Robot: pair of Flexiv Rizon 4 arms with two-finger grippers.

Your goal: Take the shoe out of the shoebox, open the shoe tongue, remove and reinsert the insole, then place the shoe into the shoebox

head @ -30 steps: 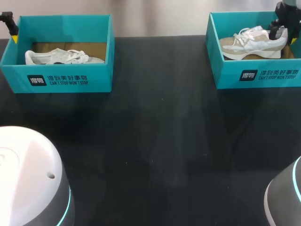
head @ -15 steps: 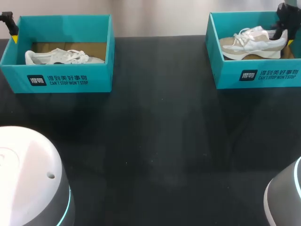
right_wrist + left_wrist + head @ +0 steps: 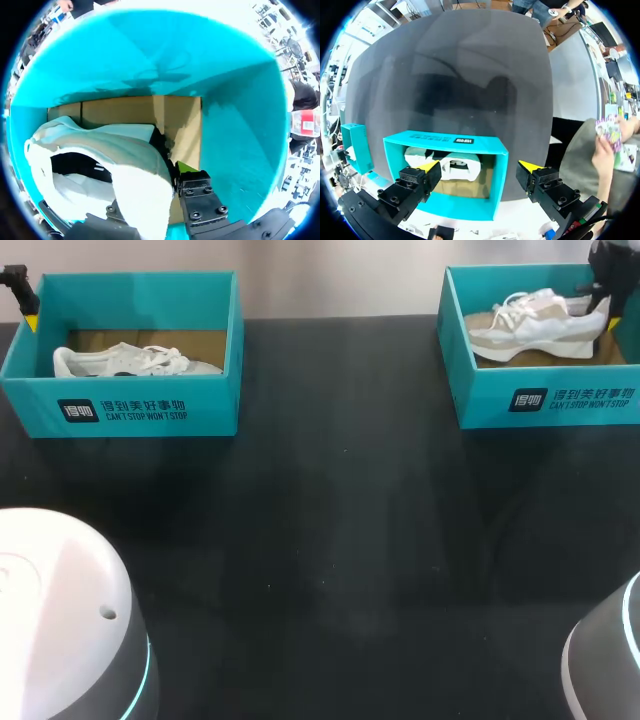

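Right gripper (image 3: 602,300) pinching the shoe (image 3: 535,325) heel has lifted it higher — left gripper (image 3: 480,167) spread

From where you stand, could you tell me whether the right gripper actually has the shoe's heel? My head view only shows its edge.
Observer: Yes. In the right wrist view the right gripper is shut on the shoe, with the heel wall pinched between its fingers.
Operator: Thank you. Is the left gripper holding anything?
Observer: No. Its wrist view shows the left gripper wide open, with the left shoebox ahead of it and the second shoe lying untouched inside.
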